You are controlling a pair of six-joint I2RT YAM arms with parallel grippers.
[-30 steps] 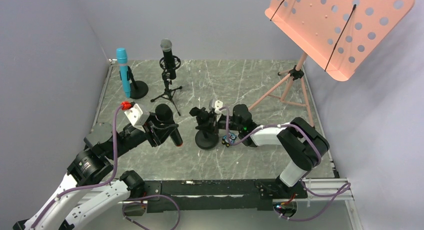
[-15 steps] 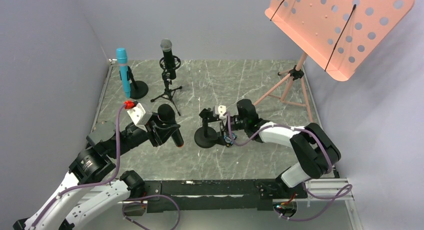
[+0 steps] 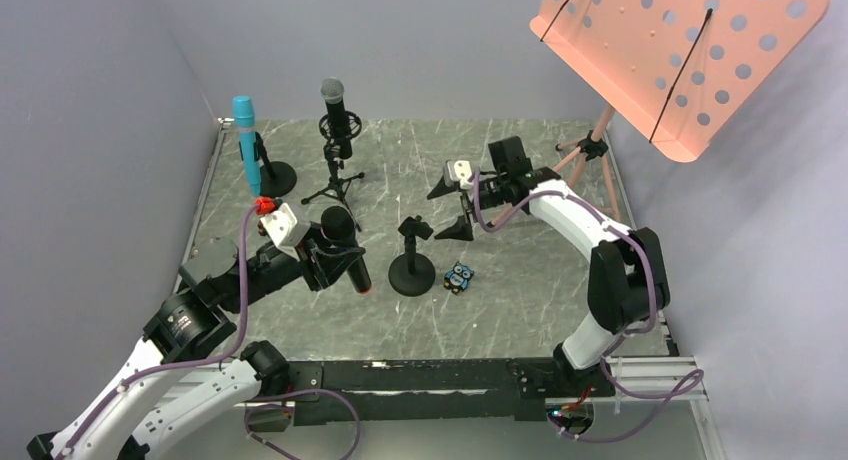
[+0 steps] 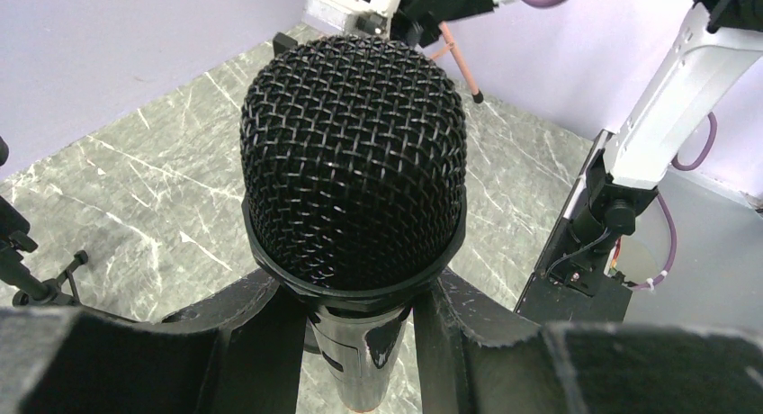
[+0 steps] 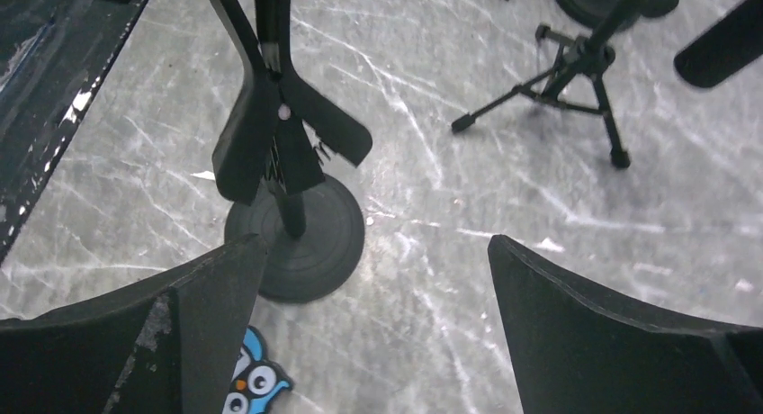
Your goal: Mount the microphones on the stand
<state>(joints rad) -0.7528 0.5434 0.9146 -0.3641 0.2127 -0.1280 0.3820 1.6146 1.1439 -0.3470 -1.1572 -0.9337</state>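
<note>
The left pincer (image 4: 353, 360) is clamping the all-black microphone (image 4: 353, 162) high on its barrel, one finger pressing on each side. In the top view the microphone is lying tilted in that grip, left of centre. Its mesh head is pointing toward the upper left, and its orange-ringed tail is slanting down to the lower right, toward the table (image 3: 520, 300).

The empty stand (image 3: 412, 270) is standing just to the right of that tail, its post rising upright and its clip (image 3: 413, 227) sitting at the top. As I judge it, the coming move is hinging on this: the clip is lying to the right of the held barrel, and the barrel is slanting rather than lining up with the clip. The left arm is the nearer one, since it is carrying the load.

The right pincer (image 3: 452, 209) is hanging up and to the right of the clip, jaws wide apart, gripping nothing.

The left wrist view is showing the grip closely, but the mesh head is hiding the stand. The right wrist view is showing the clip's spread prongs and the round base (image 5: 297, 243). It is also showing the owl figure (image 5: 256, 387) just beside that base, though I cannot pick out the held microphone there with certainty.

At the upper left, the light blue microphone (image 3: 245, 145) and the silver-headed microphone (image 3: 335, 105) are sitting in their own stands.
</note>
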